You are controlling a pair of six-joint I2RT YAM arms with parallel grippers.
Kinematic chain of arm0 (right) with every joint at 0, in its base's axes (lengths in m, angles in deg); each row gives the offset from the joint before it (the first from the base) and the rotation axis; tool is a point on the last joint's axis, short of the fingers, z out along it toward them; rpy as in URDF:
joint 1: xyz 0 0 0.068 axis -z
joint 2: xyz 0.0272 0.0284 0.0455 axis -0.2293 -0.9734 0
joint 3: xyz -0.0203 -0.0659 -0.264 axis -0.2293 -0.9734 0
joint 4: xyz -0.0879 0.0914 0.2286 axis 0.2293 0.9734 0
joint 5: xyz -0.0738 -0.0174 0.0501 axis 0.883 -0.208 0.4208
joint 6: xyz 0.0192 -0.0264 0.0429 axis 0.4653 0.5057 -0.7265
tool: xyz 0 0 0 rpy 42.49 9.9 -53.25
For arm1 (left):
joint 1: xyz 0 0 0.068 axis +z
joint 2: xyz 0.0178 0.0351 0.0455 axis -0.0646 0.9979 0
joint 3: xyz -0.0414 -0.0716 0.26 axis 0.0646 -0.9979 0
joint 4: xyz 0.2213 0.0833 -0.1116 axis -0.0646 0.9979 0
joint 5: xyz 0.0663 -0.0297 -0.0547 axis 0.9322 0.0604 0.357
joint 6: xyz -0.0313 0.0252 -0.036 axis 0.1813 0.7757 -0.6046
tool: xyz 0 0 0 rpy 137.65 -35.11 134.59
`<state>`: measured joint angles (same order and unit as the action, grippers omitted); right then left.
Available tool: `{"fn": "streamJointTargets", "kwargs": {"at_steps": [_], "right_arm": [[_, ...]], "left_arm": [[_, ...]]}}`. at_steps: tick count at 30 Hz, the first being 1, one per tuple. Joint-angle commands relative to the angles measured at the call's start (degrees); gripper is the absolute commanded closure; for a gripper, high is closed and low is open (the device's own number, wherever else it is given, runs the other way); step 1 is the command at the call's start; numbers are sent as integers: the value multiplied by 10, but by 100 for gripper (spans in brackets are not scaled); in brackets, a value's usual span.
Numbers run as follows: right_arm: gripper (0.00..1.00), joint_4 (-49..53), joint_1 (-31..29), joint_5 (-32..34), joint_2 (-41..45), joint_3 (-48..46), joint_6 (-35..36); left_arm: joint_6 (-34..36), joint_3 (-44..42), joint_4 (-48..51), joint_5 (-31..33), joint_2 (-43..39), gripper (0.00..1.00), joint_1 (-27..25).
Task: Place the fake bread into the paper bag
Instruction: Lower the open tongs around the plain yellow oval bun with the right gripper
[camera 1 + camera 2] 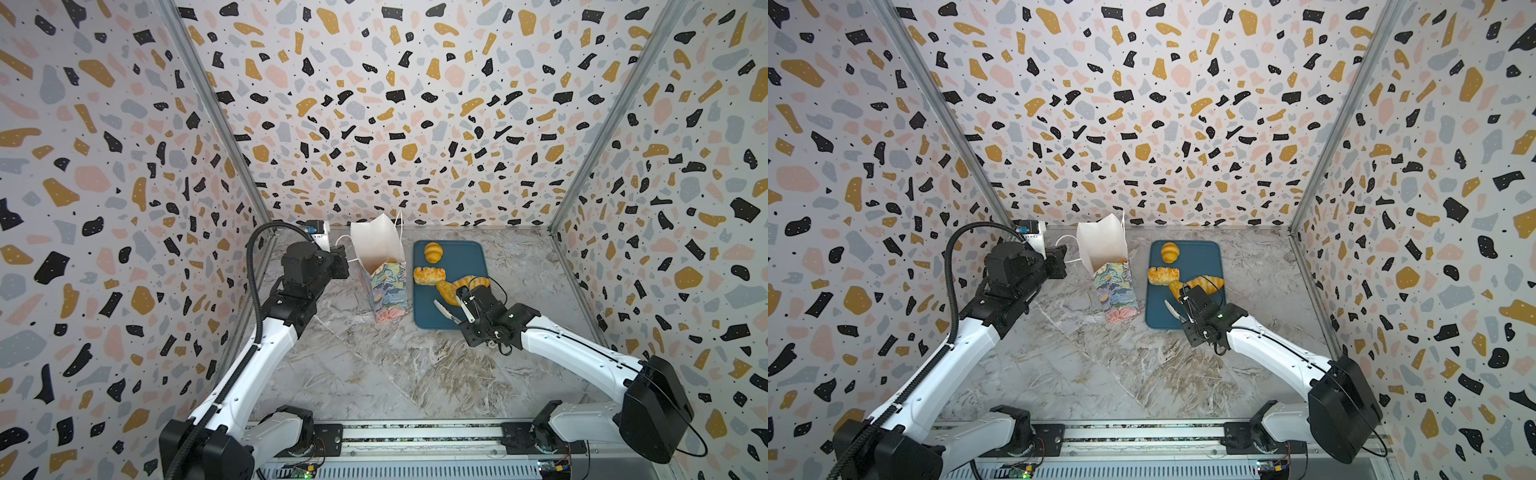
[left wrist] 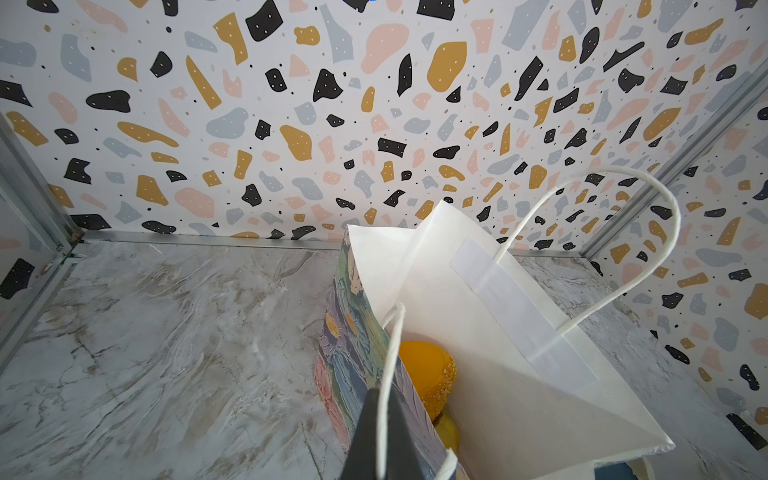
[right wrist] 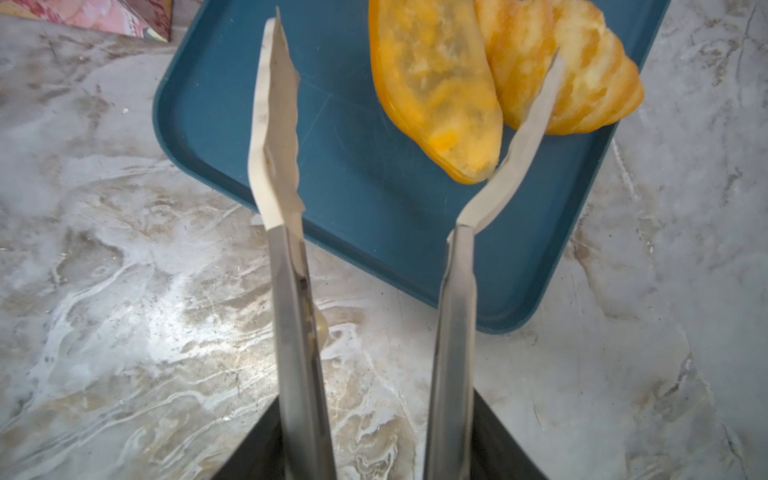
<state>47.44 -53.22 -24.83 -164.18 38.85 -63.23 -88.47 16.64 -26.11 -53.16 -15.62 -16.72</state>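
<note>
Fake bread, nearest piece: flat oval piece [image 1: 446, 291], on the dark-blue tray [image 1: 428, 318], right of centre in both top views. Just in front of it, right gripper [image 3: 376, 432], clamped on metal tongs [image 3: 278, 124]. The tong blades are apart, one against the end of the oval piece, the other over bare tray.

Behind and touching the oval piece: ridged loaf [image 1: 476, 282].

Left of that pair, near but apart: rectangular pastry [image 1: 429, 275].

Farthest on the tray, toward its back edge: ridged roll [image 1: 433, 252].

Paper bag [image 1: 388, 291]: upright on the marble table [image 1: 374, 365], centre of frame, just left of the tray, mouth open. The left wrist view shows an orange crumbed piece [image 2: 428, 374] inside, with a yellow piece [image 2: 451, 432] beneath it.

Left gripper [image 1: 341, 257]: left of the bag's mouth, jaws together on its near cord handle [image 2: 388, 374].
</note>
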Motion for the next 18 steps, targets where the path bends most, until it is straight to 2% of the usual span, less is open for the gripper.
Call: {"fn": "streamJointTargets", "kwargs": {"at_steps": [1, 18], "right_arm": [[43, 16, 3, 18, -1, 36, 8], [47, 35, 21, 35, -72, 93, 25]], "left_arm": [[7, -1, -6, 4, 0, 100, -4], [6, 0, -5, 3, 2, 100, -4]]}}
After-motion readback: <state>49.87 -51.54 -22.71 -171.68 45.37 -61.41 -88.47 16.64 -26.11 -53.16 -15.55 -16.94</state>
